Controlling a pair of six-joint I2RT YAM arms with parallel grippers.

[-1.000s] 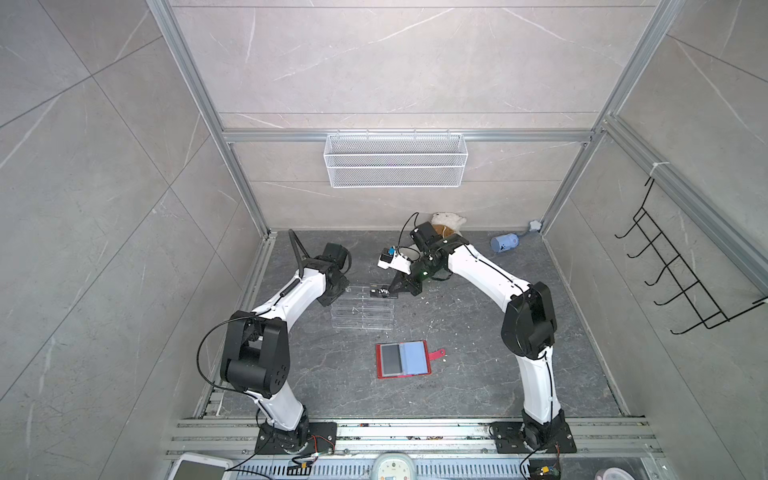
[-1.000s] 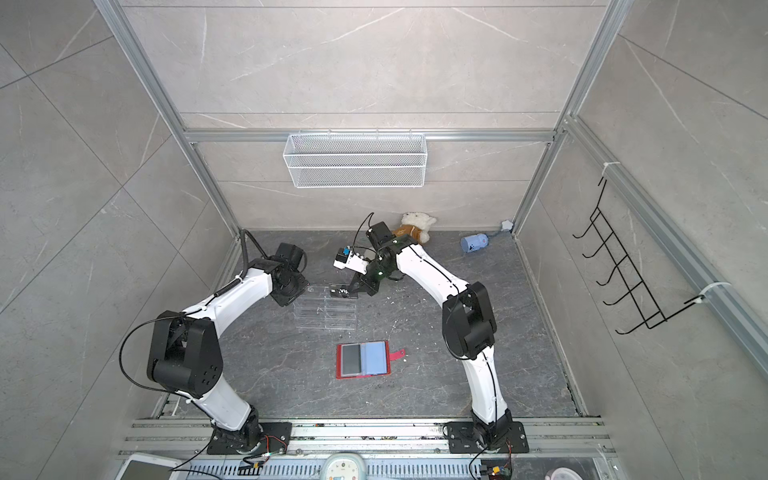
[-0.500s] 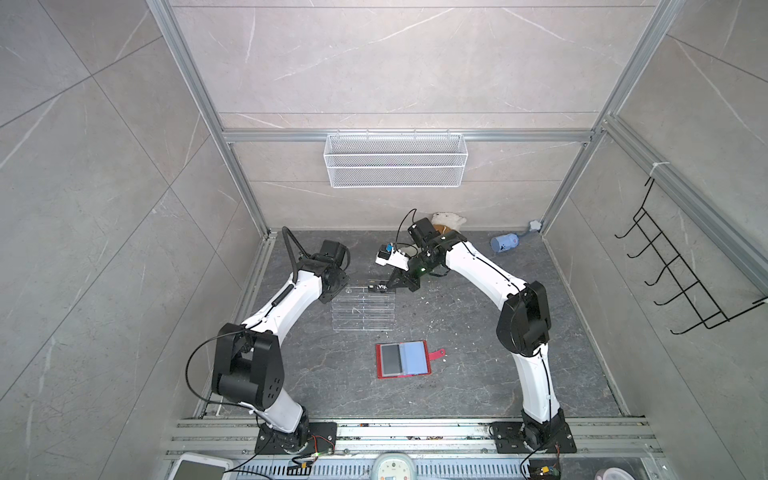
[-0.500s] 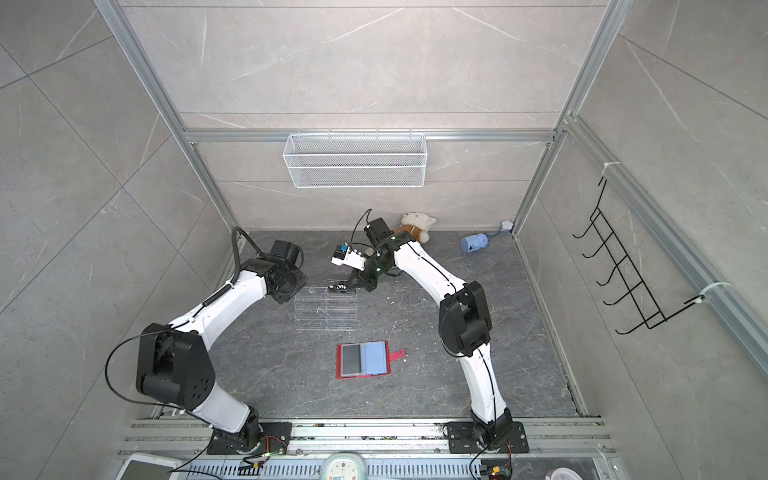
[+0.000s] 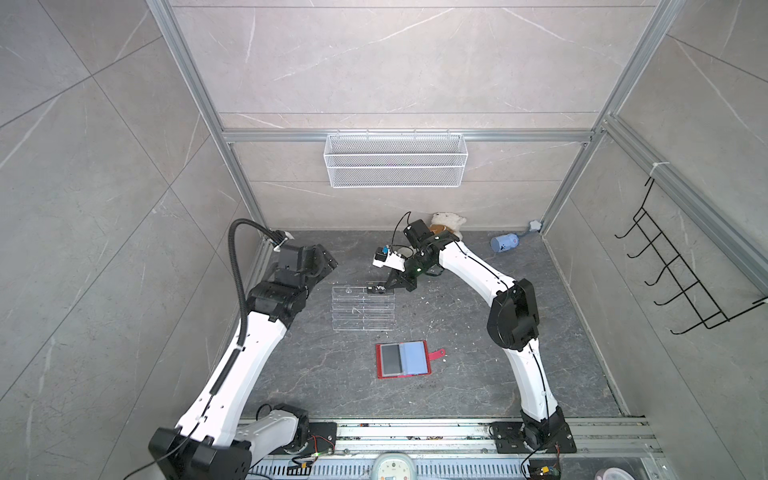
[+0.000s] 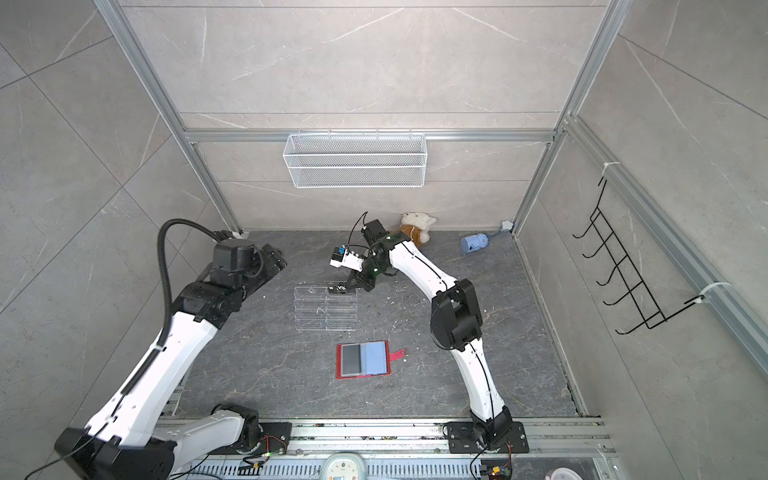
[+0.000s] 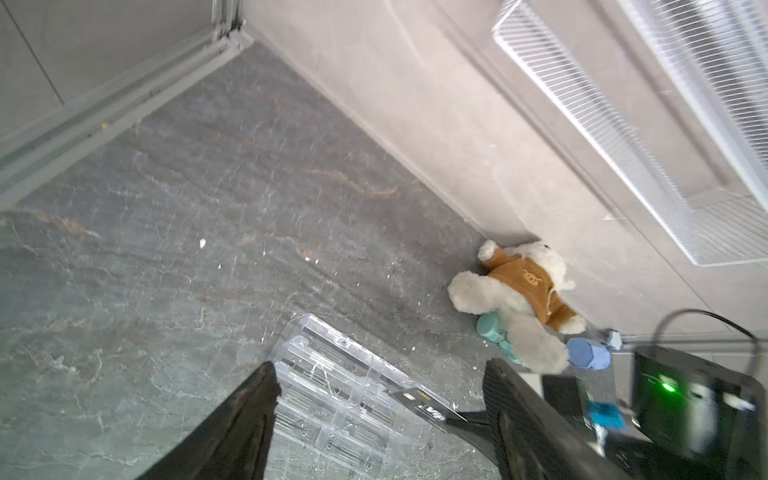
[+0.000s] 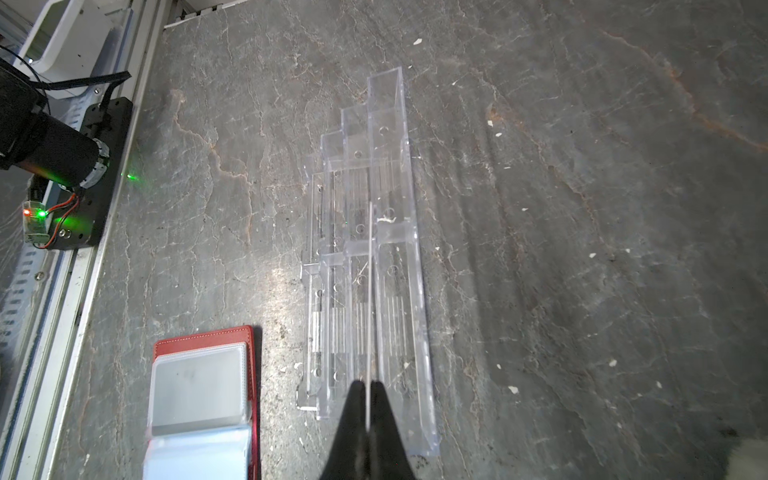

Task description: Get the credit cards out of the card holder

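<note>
Acrylic rack [image 5: 363,307] under held Vip card [image 5: 379,288] | teddy [image 5: 449,219], blue bottle [image 5: 504,242] well behind

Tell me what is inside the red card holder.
The flat red folding card holder shows one dark grey card on one half, pale blue plastic sleeves on the other. Cards under those sleeves would be hidden.

Left gripper [image 7: 380,370]: jaws spread wide, beside the rack [image 5: 363,311]. Right gripper [image 8: 368,386]: clamped on a credit card [image 5: 379,288], over the rack.

Grey tiled walls [image 5: 374,62] stand around a dark stone floor [image 5: 457,395]; a white wire basket [image 5: 395,166] hangs on the far wall.
</note>
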